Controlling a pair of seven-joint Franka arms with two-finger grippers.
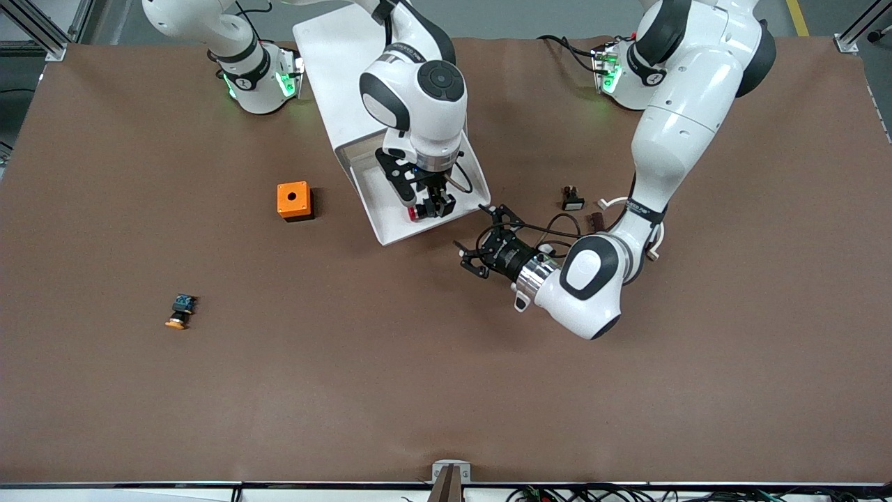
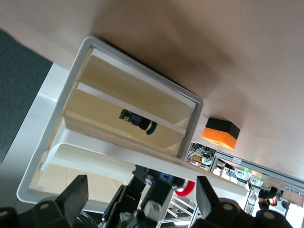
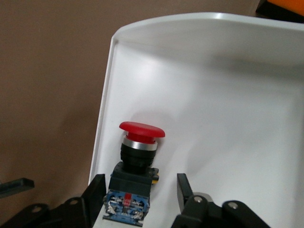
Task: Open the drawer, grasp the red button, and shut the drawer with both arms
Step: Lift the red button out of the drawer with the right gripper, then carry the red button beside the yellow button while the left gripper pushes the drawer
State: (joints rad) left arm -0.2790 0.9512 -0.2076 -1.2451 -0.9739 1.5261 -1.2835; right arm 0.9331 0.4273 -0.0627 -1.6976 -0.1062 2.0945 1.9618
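The drawer (image 1: 382, 226) is pulled out of the white cabinet (image 1: 334, 63) and stands open. The button (image 1: 415, 213) with the red cap lies in it near the front rim. My right gripper (image 1: 432, 208) reaches down into the drawer. In the right wrist view its open fingers (image 3: 97, 194) stand either side of the button's (image 3: 137, 152) blue-and-black body; one touches it, the other is apart from it. My left gripper (image 1: 478, 237) is open and holds nothing, well above the table just in front of the drawer (image 2: 142, 164), at the corner toward the left arm's end.
An orange box (image 1: 294, 201) with a hole sits beside the drawer toward the right arm's end. An orange-capped button (image 1: 181, 312) lies nearer the front camera. Small dark parts (image 1: 573, 199) lie by the left arm. Another drawer holds a green-capped button (image 2: 138, 122).
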